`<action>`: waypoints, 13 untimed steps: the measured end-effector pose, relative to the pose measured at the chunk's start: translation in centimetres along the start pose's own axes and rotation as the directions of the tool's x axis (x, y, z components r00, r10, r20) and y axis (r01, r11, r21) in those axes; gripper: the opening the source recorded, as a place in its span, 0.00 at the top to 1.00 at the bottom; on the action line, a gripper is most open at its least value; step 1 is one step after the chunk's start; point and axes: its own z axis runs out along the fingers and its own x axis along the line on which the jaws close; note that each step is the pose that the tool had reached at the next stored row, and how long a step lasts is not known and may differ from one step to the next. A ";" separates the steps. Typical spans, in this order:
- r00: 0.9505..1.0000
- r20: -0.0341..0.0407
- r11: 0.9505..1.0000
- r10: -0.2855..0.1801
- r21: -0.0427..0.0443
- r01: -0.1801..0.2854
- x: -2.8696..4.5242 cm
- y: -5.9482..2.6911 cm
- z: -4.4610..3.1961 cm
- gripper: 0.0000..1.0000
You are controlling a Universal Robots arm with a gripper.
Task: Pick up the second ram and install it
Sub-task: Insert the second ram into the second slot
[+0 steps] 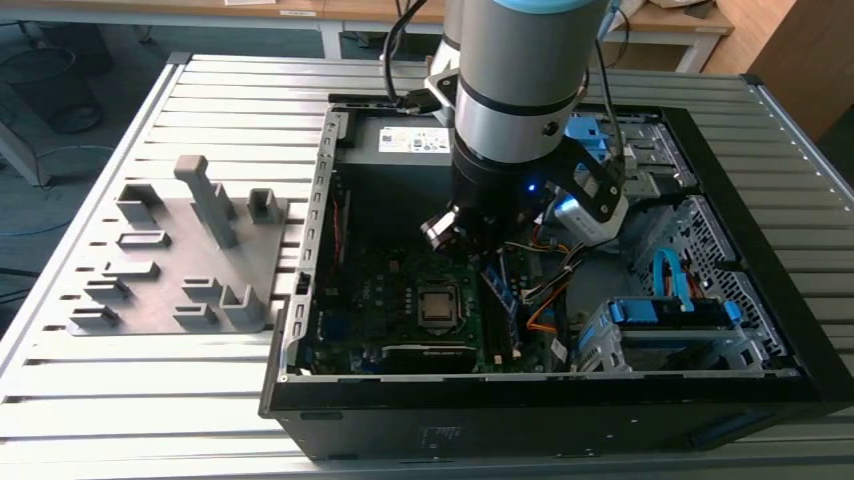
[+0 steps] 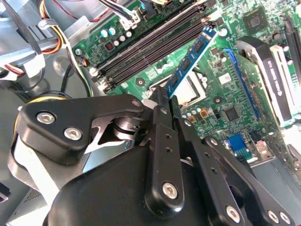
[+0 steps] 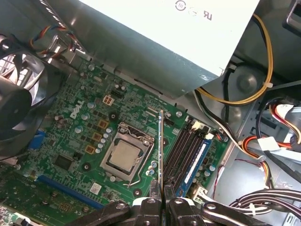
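Your pincer (image 2: 162, 101) is squeezing tight on the second ram (image 2: 188, 61), holding it by one short end so the long thin board is sticking out past the fingertips. In the first wrist view you are seeing the second ram (image 3: 161, 146) edge-on, like a thin line, hanging in the air above the green board (image 3: 80, 136) and next to the square chip socket (image 3: 124, 155). The black memory slots (image 3: 186, 150) are lying just beside it, and one slot is already holding another blue stick (image 3: 195, 162). In the exterior view the pincer (image 1: 461, 235) is reaching down inside the open computer case (image 1: 534, 395) on the table (image 1: 134, 400). The stick is looking very light and stiff, but thin and easy to crack, so you are wanting to grip its flat faces near the end, never the row of contacts, and keep it straight
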 end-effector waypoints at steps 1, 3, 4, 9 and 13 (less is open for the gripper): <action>1.000 0.000 1.000 0.002 0.000 -0.002 0.00 0.00 0.00 0.86; 1.000 0.000 1.000 0.007 0.000 -0.007 0.00 0.00 0.00 0.86; 1.000 0.000 1.000 0.010 0.001 -0.010 0.00 0.00 0.00 0.86; 1.000 0.001 1.000 0.022 0.001 -0.022 0.00 0.00 0.01 0.86; 0.999 0.001 0.999 0.032 0.002 -0.032 0.00 0.00 0.01 0.86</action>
